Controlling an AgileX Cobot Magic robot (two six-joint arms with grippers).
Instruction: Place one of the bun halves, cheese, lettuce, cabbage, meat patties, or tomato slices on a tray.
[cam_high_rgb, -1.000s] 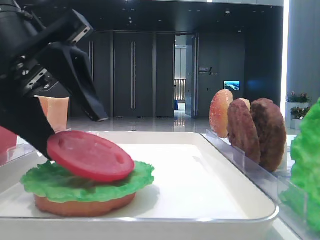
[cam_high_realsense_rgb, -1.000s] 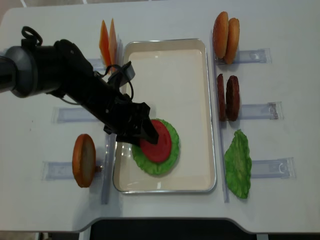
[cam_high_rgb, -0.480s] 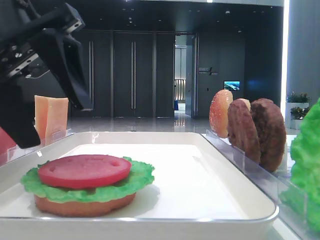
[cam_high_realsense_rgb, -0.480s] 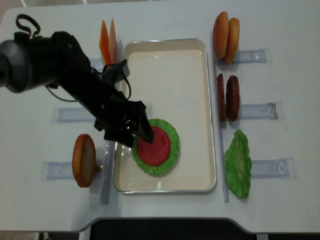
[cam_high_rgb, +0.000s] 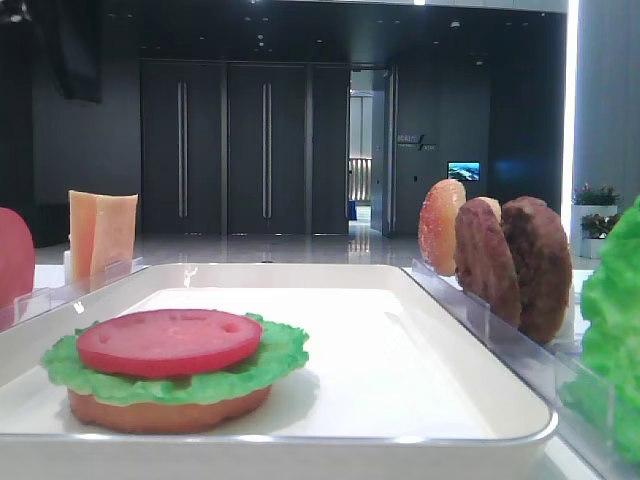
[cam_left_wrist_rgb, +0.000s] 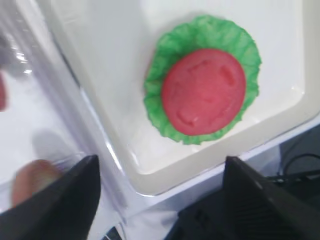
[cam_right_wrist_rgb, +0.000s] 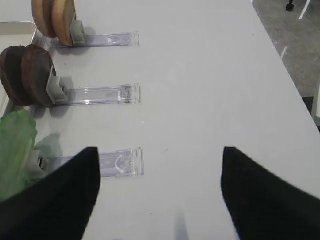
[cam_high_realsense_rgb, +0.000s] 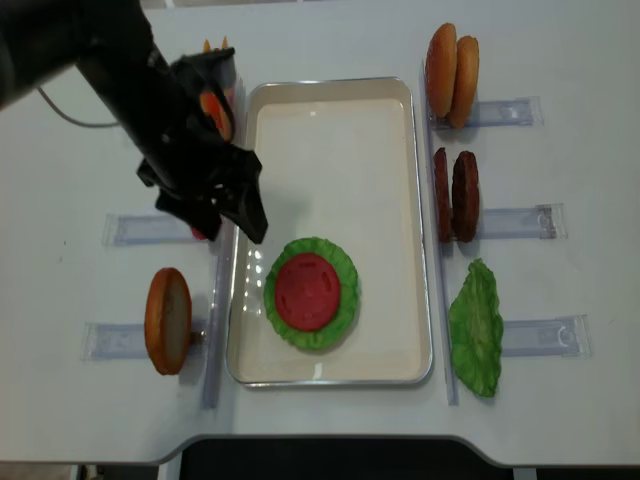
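We see the left arm (cam_high_realsense_rgb: 150, 110) as a bulky, matte black body, angular housings stacked near the wrist, and a thin black cable (cam_high_realsense_rgb: 70, 122) looping off its upper part. The left gripper (cam_left_wrist_rgb: 160, 200) has two broad black fingers (cam_left_wrist_rgb: 65, 200) with tapered edges, blurred. The right gripper (cam_right_wrist_rgb: 160, 200) looks alike: wide black fingers (cam_right_wrist_rgb: 265, 195), smooth, probably plastic.

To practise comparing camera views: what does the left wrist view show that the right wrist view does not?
Only the left wrist view shows the tomato slice lying on a lettuce leaf in the tray. Only the right wrist view shows the meat patties and the racked lettuce in clear racks. Both show open dark gripper fingers and white tabletop.
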